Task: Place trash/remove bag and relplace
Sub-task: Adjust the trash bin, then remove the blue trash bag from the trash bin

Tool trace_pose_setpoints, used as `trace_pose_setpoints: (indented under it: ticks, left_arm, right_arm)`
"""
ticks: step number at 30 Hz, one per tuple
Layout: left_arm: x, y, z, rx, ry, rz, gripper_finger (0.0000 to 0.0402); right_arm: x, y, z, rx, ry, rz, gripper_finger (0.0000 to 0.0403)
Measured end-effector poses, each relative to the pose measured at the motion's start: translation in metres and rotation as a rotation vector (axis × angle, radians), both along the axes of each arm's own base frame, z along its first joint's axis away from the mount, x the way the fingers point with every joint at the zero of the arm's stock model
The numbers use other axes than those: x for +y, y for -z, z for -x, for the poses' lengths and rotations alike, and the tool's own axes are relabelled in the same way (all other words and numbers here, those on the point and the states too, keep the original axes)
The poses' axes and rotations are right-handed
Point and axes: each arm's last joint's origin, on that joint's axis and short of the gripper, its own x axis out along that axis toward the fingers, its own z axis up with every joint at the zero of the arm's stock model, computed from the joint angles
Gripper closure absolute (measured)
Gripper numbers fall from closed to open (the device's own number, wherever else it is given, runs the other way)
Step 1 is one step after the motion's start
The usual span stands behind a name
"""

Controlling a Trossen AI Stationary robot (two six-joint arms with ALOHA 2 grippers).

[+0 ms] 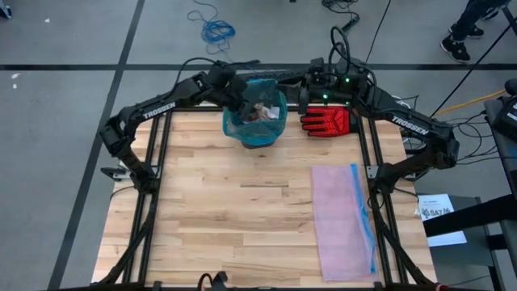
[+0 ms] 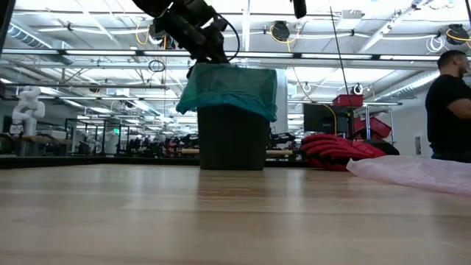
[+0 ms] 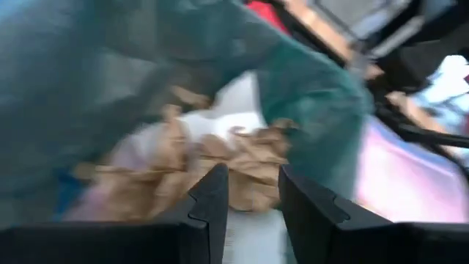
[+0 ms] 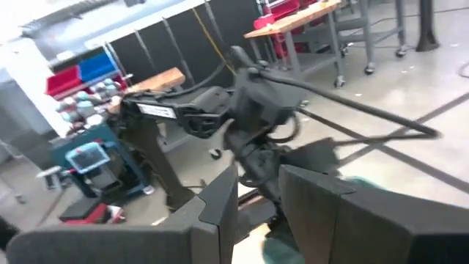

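A dark bin (image 2: 232,140) lined with the teal-green bag (image 2: 228,92) stands at the table's far edge. The bag's top is folded over the rim. Trash (image 1: 262,111), mostly brown paper wads with white and pale pieces (image 3: 242,161), lies inside. My left gripper (image 1: 245,101) hovers over the bin's left rim, slanting down into the opening (image 3: 253,198). It is narrowly open and empty. My right gripper (image 1: 305,95) hangs in the air to the right of the bin, above the red glove, and points at the left arm (image 4: 258,198). It is narrowly open and empty.
A red glove (image 1: 325,121) lies just right of the bin. The pale pink bag with a blue strip (image 1: 343,218) lies flat at the table's right side. Bare wood spreads over the middle and left. A person (image 2: 450,110) stands beyond the table.
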Motion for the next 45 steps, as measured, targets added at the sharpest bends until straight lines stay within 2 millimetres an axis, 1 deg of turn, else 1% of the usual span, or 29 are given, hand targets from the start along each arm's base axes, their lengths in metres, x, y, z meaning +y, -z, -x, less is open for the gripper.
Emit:
trace_pose_setpoints:
  ticks: [4,8,11,14,15,18,21,23,25,27,29,33,34,36,38,39,41,43,45]
  left_arm:
    - [-0.002,0.007,-0.005,0.064,-0.053,-0.031,0.0296]
    - [-0.013,0.019,-0.014,0.132,-0.037,0.035,0.0327]
    - [-0.029,0.021,-0.019,0.163,0.003,0.080,0.0357]
    - [-0.050,0.018,-0.023,0.172,0.067,0.129,0.0390]
    - [-0.056,0.017,-0.026,0.169,0.093,0.151,0.0395]
    - [-0.075,0.012,-0.026,0.177,0.160,0.212,0.0396]
    - [-0.091,-0.002,-0.024,0.182,0.202,0.210,0.0399]
    - [-0.096,-0.012,-0.021,0.209,0.197,0.186,0.0400]
    - [-0.097,-0.023,-0.017,0.225,0.173,0.115,0.0399]
    - [-0.092,-0.038,-0.011,0.212,0.135,0.037,0.0400]
    - [-0.085,-0.057,-0.007,0.162,0.095,-0.016,0.0400]
    - [-0.075,-0.096,0.010,0.095,0.026,-0.067,0.0400]
    - [-0.074,-0.107,0.016,0.075,0.008,-0.081,0.0400]
    - [-0.076,-0.127,0.034,0.068,-0.043,-0.083,0.0400]
    - [-0.080,-0.142,0.052,0.056,-0.089,-0.066,0.0400]
    - [-0.083,-0.145,0.061,0.068,-0.106,-0.045,0.0400]
    - [-0.091,-0.143,0.079,0.139,-0.136,0.012,0.0400]
    - [-0.099,-0.140,0.093,0.201,-0.182,0.051,0.0400]
    - [-0.108,-0.137,0.106,0.211,-0.218,0.079,0.0401]
  right_arm:
    - [-0.013,0.005,0.007,0.056,0.038,0.001,0.0309]
    - [-0.022,0.009,0.013,0.089,0.025,-0.012,0.0309]
    - [-0.025,0.009,0.015,0.089,-0.010,0.002,0.0309]
    - [-0.027,0.008,0.017,0.084,-0.040,0.014,0.0309]
    - [-0.028,0.008,0.018,0.082,-0.043,0.015,0.0309]
    - [-0.030,0.008,0.019,0.083,-0.035,0.014,0.0309]
    - [-0.030,0.008,0.019,0.082,-0.043,0.013,0.0310]
    - [-0.028,0.008,0.019,0.081,-0.078,0.009,0.0310]
    - [-0.027,0.009,0.019,0.085,-0.118,0.000,0.0310]
    - [-0.026,0.010,0.019,0.090,-0.139,-0.007,0.0310]
    - [-0.026,0.012,0.019,0.106,-0.141,-0.020,0.0310]
    - [-0.024,0.016,0.021,0.146,-0.145,-0.047,0.0308]
    - [-0.023,0.016,0.022,0.156,-0.146,-0.050,0.0306]
    - [-0.020,0.016,0.027,0.180,-0.146,-0.065,0.0300]
    - [-0.020,0.019,0.033,0.214,-0.134,-0.120,0.0292]
    - [-0.021,0.022,0.036,0.243,-0.130,-0.165,0.0287]
    - [-0.023,0.033,0.041,0.325,-0.151,-0.262,0.0277]
    - [-0.027,0.046,0.044,0.406,-0.192,-0.315,0.0267]
    - [-0.033,0.056,0.045,0.454,-0.253,-0.344,0.0259]
